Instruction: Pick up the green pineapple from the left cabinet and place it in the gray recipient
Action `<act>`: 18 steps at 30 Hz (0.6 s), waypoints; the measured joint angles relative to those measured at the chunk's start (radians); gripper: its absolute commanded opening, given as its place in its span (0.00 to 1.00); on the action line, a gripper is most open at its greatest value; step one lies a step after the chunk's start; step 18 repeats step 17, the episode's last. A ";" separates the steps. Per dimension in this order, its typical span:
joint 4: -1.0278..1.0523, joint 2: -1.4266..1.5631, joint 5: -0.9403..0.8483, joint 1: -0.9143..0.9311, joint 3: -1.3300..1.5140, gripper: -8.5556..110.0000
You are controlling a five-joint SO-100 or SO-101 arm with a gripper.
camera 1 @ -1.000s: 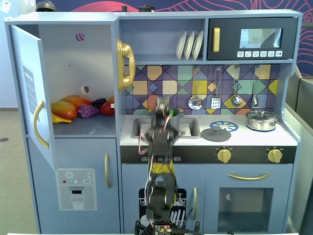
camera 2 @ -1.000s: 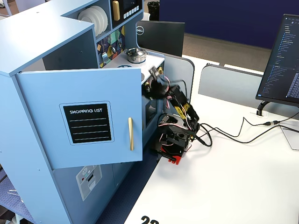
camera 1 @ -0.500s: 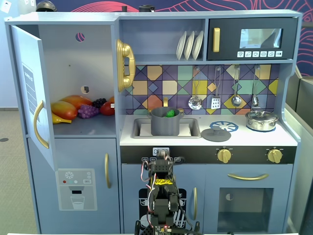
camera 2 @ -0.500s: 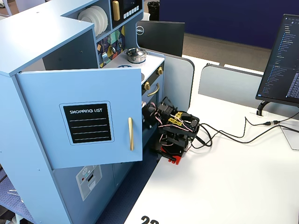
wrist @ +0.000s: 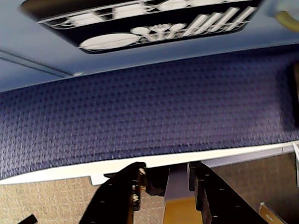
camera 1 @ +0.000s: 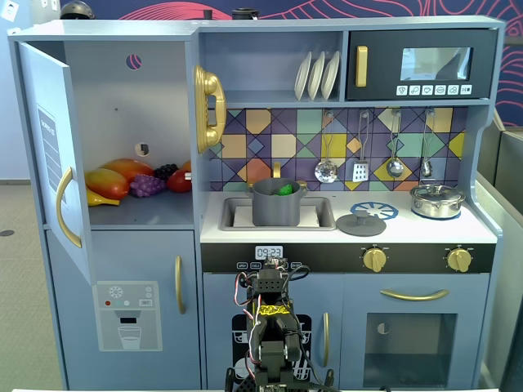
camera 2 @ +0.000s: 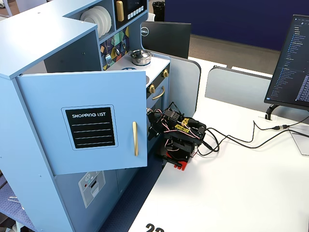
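The green pineapple [camera 1: 285, 189] lies inside the gray recipient [camera 1: 274, 208], with only its green top showing above the rim. The recipient stands in the sink of the toy kitchen. The left cabinet [camera 1: 131, 106] has its door [camera 1: 53, 155] swung open and holds several other toy fruits, among them purple grapes [camera 1: 147, 185]. My arm [camera 1: 270, 327] is folded low in front of the kitchen, far below the pot. My gripper [wrist: 166, 175] is open a little and empty, and it points at the blue floor mat and the table's edge. It also shows in a fixed view [camera 2: 157, 129].
A gray lid [camera 1: 360, 224] and a shiny silver lidded pot [camera 1: 437, 200] stand on the counter. The dark microwave [camera 1: 421, 65] is at the top right. In a fixed view the open cabinet door [camera 2: 87, 121] juts out beside the arm; cables [camera 2: 241, 137] and a monitor [camera 2: 292, 63] are on the white table.
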 measured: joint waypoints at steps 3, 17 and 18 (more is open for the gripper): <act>0.000 0.000 -0.031 -0.008 0.002 0.11; 0.002 0.000 -0.060 0.000 0.002 0.12; 0.002 0.000 -0.060 0.000 0.002 0.12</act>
